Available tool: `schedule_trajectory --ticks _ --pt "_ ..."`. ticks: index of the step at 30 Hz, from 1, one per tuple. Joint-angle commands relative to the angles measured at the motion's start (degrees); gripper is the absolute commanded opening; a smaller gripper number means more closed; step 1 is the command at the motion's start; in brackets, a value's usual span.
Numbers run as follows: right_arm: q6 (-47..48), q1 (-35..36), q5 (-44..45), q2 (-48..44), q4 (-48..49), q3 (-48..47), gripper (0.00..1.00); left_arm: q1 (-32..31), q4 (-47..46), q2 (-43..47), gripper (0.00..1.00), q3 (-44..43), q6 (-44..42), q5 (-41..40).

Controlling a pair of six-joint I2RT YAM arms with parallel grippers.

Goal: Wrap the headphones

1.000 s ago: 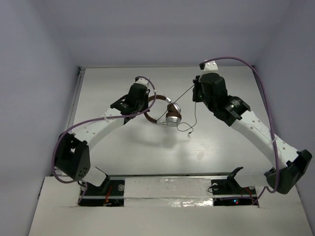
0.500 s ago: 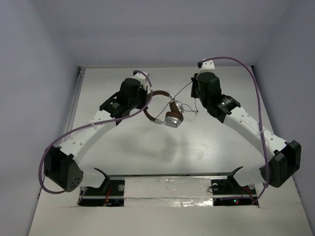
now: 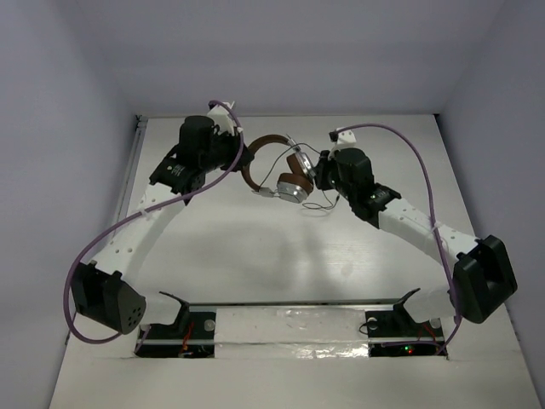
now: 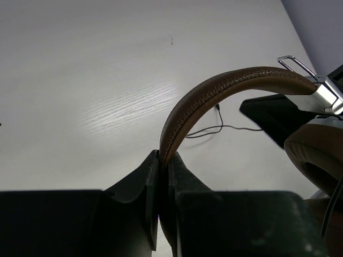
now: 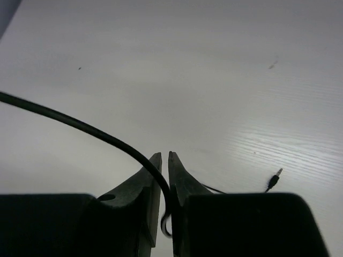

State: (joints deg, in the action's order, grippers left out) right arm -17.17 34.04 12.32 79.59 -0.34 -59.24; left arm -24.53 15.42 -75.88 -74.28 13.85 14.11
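Note:
The headphones [image 3: 285, 175] hang above the table at the back centre, with a brown headband [image 3: 255, 152], brown pads and silver cups. My left gripper [image 3: 241, 158] is shut on the headband [image 4: 214, 93] and holds it up; one brown ear pad [image 4: 316, 155] shows at the right of the left wrist view. My right gripper [image 3: 321, 164] is shut on the thin dark cord [image 5: 96, 134], which runs left from between the fingers. The cord's loose end hangs below the cups [image 3: 319, 207], and its plug [image 5: 275, 176] lies on the table.
Purple arm cables [image 3: 400, 141] arc over both arms. The white table [image 3: 281, 264] is walled at left, right and back. A black mount rail [image 3: 289, 311] with the two arm bases runs along the near edge.
The left arm has moved toward the back, the right arm a little left and toward the front. The headphones went with the left arm and now sit higher and closer to the right gripper. The cord has gone from taut to a slack loop.

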Motion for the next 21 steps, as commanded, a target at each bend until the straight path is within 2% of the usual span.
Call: schedule_trajectory --ticks 1,3,8,14,21 --pt "-1.28 -0.29 -10.02 -1.9 13.76 3.68 0.17 2.12 -6.28 2.75 0.0 -4.81 4.96 8.82" --pt "-1.99 -0.91 -14.84 -0.85 19.04 5.53 0.23 2.12 -6.19 2.75 0.0 -5.87 5.49 9.62" --pt "-3.4 -2.14 -20.48 3.11 29.22 7.56 0.29 3.17 -4.44 2.84 0.0 -10.7 6.45 9.8" --pt "-5.77 -3.19 -26.63 7.24 36.88 9.85 0.36 5.81 -3.03 2.93 0.0 -16.41 8.65 11.47" --pt "-8.67 -3.19 -31.82 13.03 41.38 8.53 0.37 6.34 -1.98 1.52 0.0 -21.69 10.32 12.52"
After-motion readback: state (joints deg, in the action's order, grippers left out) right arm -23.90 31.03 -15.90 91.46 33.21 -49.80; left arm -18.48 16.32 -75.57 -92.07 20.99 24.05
